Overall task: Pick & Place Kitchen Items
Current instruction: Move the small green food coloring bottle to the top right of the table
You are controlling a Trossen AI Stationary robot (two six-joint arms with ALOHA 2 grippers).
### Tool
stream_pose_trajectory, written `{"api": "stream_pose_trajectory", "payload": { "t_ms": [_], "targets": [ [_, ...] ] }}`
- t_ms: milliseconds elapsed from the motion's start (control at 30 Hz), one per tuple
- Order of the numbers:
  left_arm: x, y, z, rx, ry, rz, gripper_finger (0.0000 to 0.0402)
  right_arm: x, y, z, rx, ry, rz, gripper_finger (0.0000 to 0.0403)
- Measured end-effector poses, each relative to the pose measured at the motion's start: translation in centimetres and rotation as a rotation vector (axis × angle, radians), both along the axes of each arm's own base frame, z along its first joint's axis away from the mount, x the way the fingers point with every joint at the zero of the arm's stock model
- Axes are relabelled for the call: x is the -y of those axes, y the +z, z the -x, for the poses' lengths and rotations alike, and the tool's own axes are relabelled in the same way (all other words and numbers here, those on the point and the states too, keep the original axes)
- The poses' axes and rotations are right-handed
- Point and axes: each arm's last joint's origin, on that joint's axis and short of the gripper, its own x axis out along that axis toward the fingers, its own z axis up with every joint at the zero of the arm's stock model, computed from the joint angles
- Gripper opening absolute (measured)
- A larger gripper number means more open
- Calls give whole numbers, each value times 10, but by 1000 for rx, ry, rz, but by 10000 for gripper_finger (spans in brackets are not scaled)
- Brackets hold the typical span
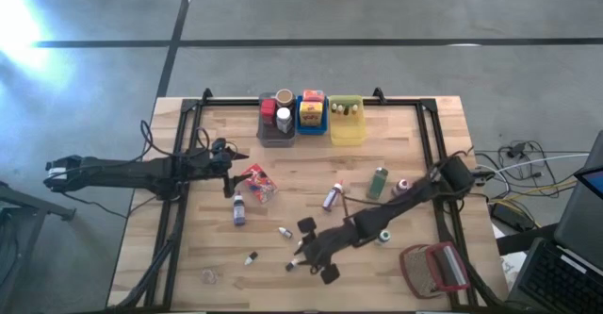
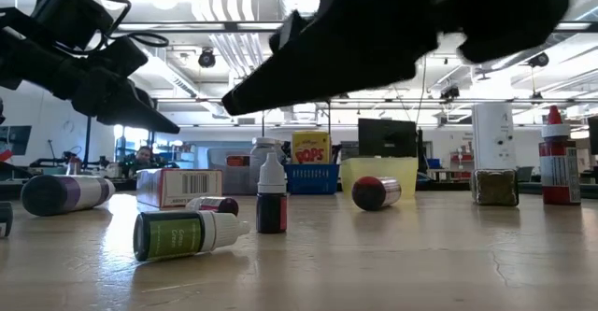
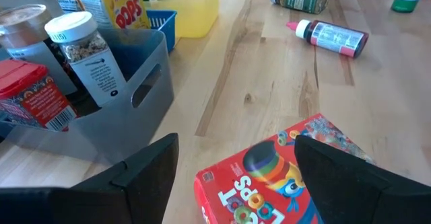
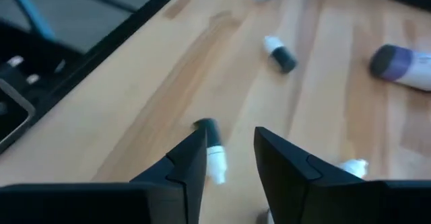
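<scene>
Small kitchen items lie scattered on the wooden table [image 1: 311, 286]. My right gripper [image 1: 301, 249] hangs open, with a narrow gap, above a tiny white-capped dark bottle [image 4: 213, 150] lying on its side on the table; nothing sits between its fingers [image 4: 182, 167]. Another tiny bottle [image 4: 279, 54] and a purple-capped bottle [image 4: 403, 66] lie beyond. My left gripper [image 1: 229, 170] stays open above the far-left end of a red cereal box [image 3: 269, 183], which lies flat on the wood. In the low view a small dropper bottle [image 2: 271, 199] stands upright and a green-labelled one [image 2: 182, 234] lies on its side.
Grey bin [image 1: 276, 130], blue bin [image 1: 312, 118] and yellow bin [image 1: 347, 130] stand in a row at the far edge, with jars and boxes in them. A green bottle [image 1: 378, 182] and jars lie mid-right. A red-framed mesh object [image 1: 435, 269] sits near right. A black frame [image 1: 181, 163] borders the table.
</scene>
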Motion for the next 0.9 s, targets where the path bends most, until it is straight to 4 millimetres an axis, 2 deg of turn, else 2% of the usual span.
{"api": "stream_pose_trajectory", "payload": {
  "t_ms": [167, 433, 800, 900],
  "targets": [
    [0, 0, 0, -3, 0, 1, 303, -15, 12, -1, -48, 49, 50, 104],
    [0, 0, 0, -4, 0, 1, 303, -15, 10, 0, -77, 63, 91, 93],
    [0, 0, 0, -5, 0, 1, 302, -18, 29, -10, -53, 98, 137, 118],
    [0, 0, 0, -5, 0, 1, 300, -16, 24, -11, -74, 98, 147, 122]
  ]
}}
